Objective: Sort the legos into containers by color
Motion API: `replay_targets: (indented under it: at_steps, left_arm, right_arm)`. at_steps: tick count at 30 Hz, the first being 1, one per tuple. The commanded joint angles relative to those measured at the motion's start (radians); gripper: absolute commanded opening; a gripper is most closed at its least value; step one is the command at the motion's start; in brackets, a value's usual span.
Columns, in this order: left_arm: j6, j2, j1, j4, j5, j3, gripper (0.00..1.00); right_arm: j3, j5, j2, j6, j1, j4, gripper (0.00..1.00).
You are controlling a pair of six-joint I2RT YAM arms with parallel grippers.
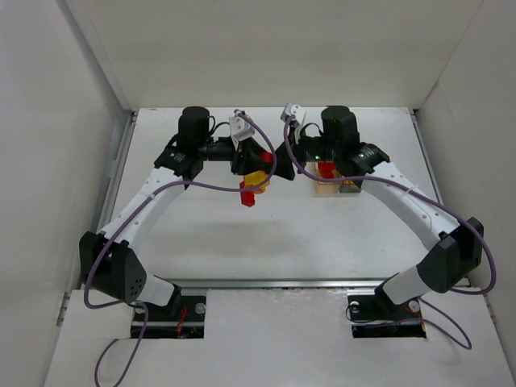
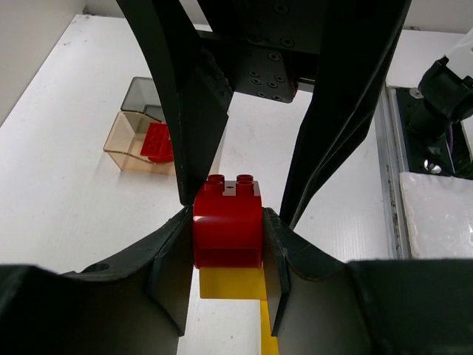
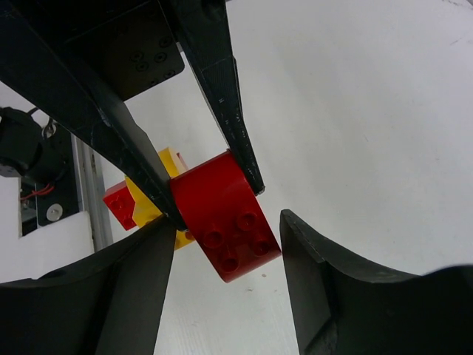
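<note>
My left gripper (image 2: 228,214) is shut on a red lego (image 2: 228,225), which has a yellow lego (image 2: 229,282) stuck under it. In the top view the left gripper (image 1: 256,168) holds this clump above the table, with the yellow lego (image 1: 256,179) and a second red lego (image 1: 248,196) hanging below. My right gripper (image 3: 225,222) is open, its jaws straddling the same red lego (image 3: 225,222) with a gap on the right side. The yellow lego (image 3: 151,201) and the small red lego (image 3: 118,203) show behind. The amber container (image 2: 122,144) holds a red lego (image 2: 157,140), and the grey container (image 2: 139,92) adjoins it.
The joined containers (image 1: 326,188) sit at the back right, partly under the right arm. White walls enclose the table on three sides. A metal rail (image 1: 274,283) runs along the near edge in front of the arm bases.
</note>
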Motion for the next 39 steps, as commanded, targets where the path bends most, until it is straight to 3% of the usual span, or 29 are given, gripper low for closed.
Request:
replay_targets:
  at_steps: [1,5,11,15,19,22,24,27,36,39]
  left_arm:
    - [-0.029,-0.037,-0.004,0.042,0.071,0.032,0.00]
    - [-0.029,-0.028,-0.004,0.042,0.071,0.054,0.00]
    - [-0.029,-0.028,-0.004,0.042,0.071,0.065,0.00]
    - [-0.029,-0.028,-0.004,0.042,0.071,0.065,0.00]
    - [-0.029,-0.018,-0.004,0.033,0.071,0.065,0.00]
    - [-0.029,-0.018,-0.004,0.033,0.071,0.065,0.00]
    - [-0.029,-0.018,-0.004,0.033,0.071,0.065,0.00]
    - [-0.029,-0.018,-0.004,0.033,0.080,0.065,0.00]
    - [-0.029,-0.018,-0.004,0.033,0.089,0.055,0.00]
    - [-0.029,-0.018,-0.004,0.033,0.080,0.055,0.00]
  right_arm:
    - [0.040,-0.019,-0.001,-0.032,0.010,0.012,0.63]
    - [0.030,-0.019,-0.011,-0.041,0.010,0.002,0.60]
    - [0.040,-0.010,-0.011,-0.080,0.010,-0.070,0.66]
    - [0.020,0.009,-0.020,-0.089,0.010,-0.079,0.78]
    - [0.001,0.018,-0.044,-0.080,0.010,-0.025,0.78]
    - [0.001,0.029,-0.054,-0.071,0.010,-0.004,0.69]
    - [0.001,0.029,-0.054,-0.071,0.010,0.009,0.57]
    - [-0.008,0.016,-0.054,-0.071,0.010,0.030,0.47]
    - [0.059,-0.042,-0.041,-0.061,0.010,-0.036,0.36]
    - [0.037,-0.033,-0.041,-0.061,0.010,-0.036,0.09]
